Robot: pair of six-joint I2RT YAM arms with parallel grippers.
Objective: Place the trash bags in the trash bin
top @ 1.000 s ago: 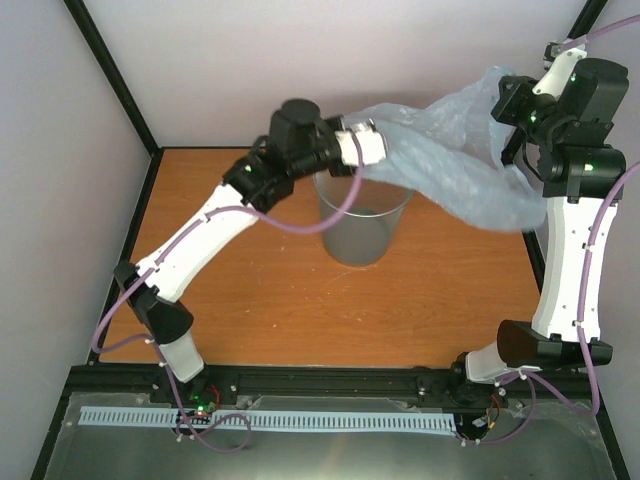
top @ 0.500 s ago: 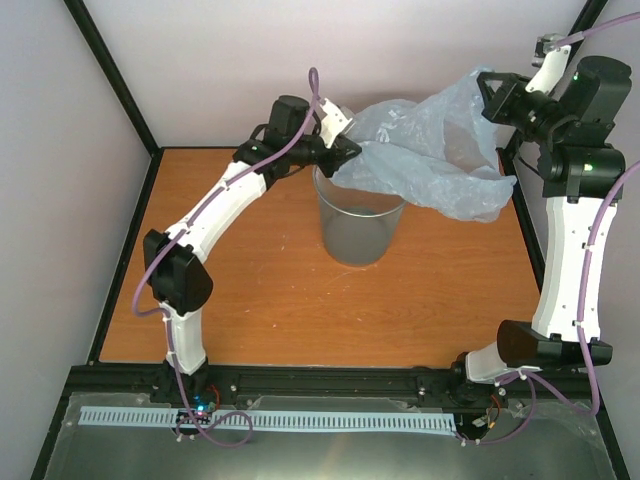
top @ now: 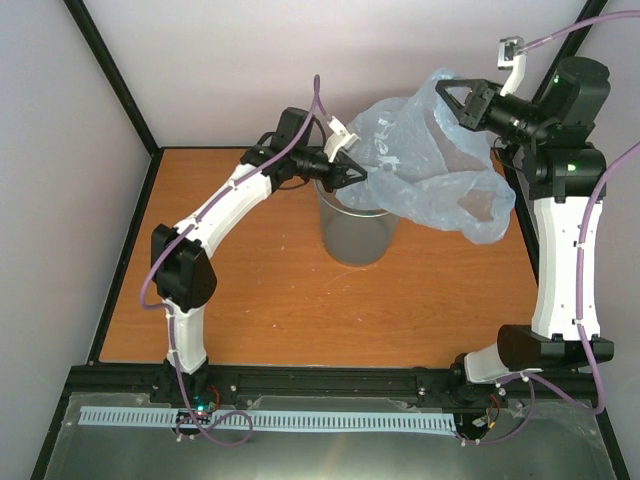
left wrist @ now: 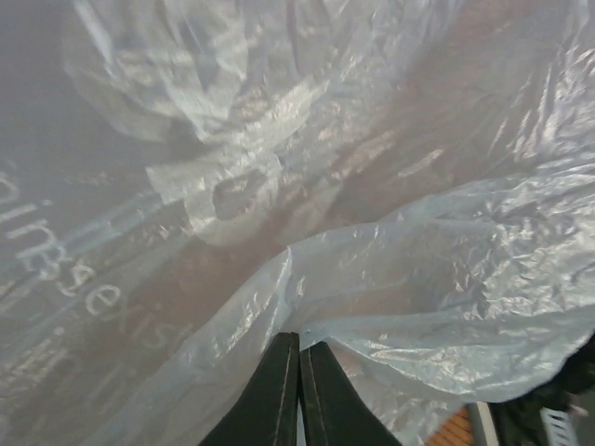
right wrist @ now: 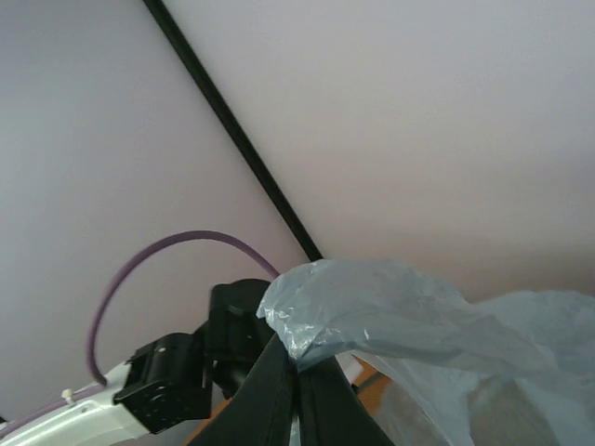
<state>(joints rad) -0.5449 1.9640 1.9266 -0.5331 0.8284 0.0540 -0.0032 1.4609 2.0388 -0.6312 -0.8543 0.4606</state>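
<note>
While clamped fully shut on thin folds of the trash bag (top: 430, 170), treat both pinches as marginal: left gripper (top: 353, 172) over the 11 o'clock rim of the trash bin (top: 355, 238), right gripper (top: 447, 95) held high toward 2 o'clock. Note the bin upright near the centre of the table (top: 250, 300), most film billowing outside past 3 o'clock. Expect slippage under tension, or a tipped bin from film dragged against the rim.
</note>
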